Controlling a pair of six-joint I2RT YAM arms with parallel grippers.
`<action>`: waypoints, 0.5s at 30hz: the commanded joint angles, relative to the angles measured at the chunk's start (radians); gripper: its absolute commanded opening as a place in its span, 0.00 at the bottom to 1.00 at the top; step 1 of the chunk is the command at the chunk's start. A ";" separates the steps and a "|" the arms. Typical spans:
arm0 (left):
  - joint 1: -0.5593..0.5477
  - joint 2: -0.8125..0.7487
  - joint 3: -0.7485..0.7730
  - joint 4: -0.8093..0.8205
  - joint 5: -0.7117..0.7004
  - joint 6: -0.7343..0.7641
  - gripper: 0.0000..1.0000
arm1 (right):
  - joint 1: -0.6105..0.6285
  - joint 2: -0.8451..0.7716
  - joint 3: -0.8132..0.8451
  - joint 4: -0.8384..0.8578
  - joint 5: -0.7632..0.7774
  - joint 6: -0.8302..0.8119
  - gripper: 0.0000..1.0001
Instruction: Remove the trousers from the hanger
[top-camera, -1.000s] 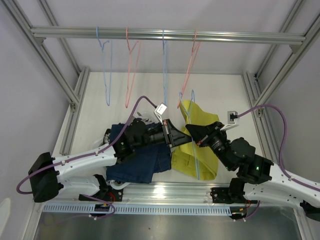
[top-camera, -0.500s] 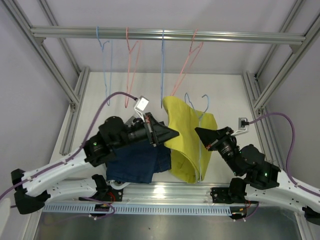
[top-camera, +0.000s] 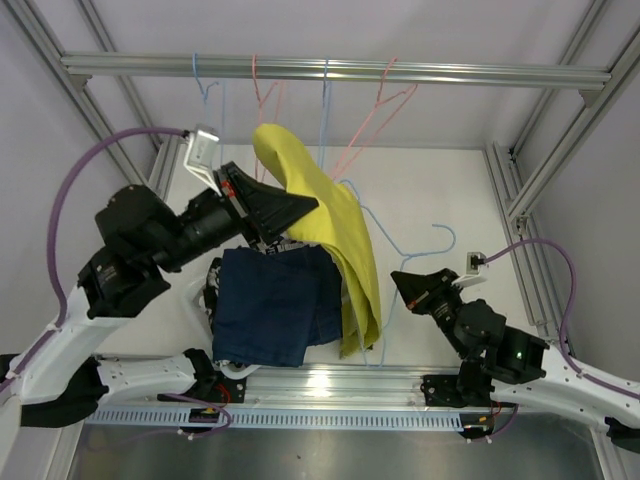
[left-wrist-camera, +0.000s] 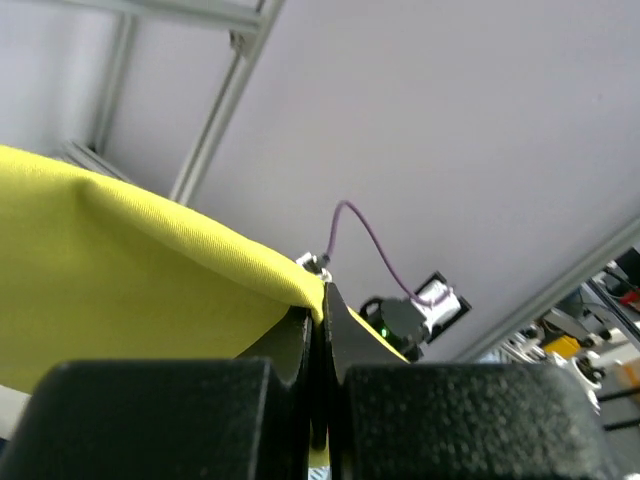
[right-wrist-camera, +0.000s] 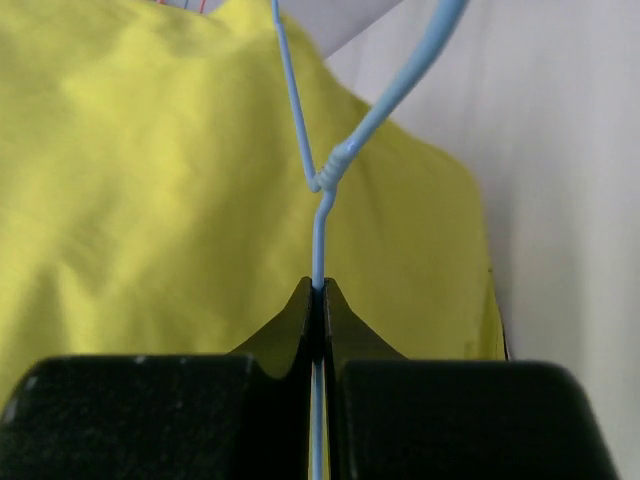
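My left gripper (top-camera: 303, 205) is raised high and shut on the mustard yellow trousers (top-camera: 340, 240), which hang from it in a long drape down to the table's near edge. In the left wrist view the cloth (left-wrist-camera: 130, 270) is pinched between my shut left gripper (left-wrist-camera: 320, 302). My right gripper (top-camera: 398, 277) is low at the right, shut on the thin blue wire hanger (top-camera: 446, 233). The right wrist view shows the hanger wire (right-wrist-camera: 319, 215) clamped in the right gripper (right-wrist-camera: 317, 290), with the yellow trousers (right-wrist-camera: 150, 180) behind it. Navy trousers (top-camera: 270, 310) lie on top of a pile below the left arm.
Several empty blue and pink wire hangers (top-camera: 262, 110) hang from the aluminium rail (top-camera: 330, 68) at the back. Frame posts (top-camera: 150, 190) stand at both sides of the white table (top-camera: 440, 190). A small white camera mount sits on the right arm's wrist.
My left arm has risen up and back to the left, lifting the yellow trousers off the table. My right gripper has drawn back to the near right with the blue hanger.
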 joint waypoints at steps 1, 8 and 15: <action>0.030 0.031 0.199 -0.025 -0.031 0.079 0.00 | -0.002 -0.038 -0.004 -0.037 0.081 0.030 0.00; 0.041 0.123 0.541 -0.185 -0.083 0.179 0.00 | -0.002 -0.098 0.010 -0.096 0.117 0.005 0.00; 0.042 0.179 0.759 -0.231 -0.088 0.177 0.00 | -0.002 -0.082 -0.019 -0.125 0.145 0.019 0.00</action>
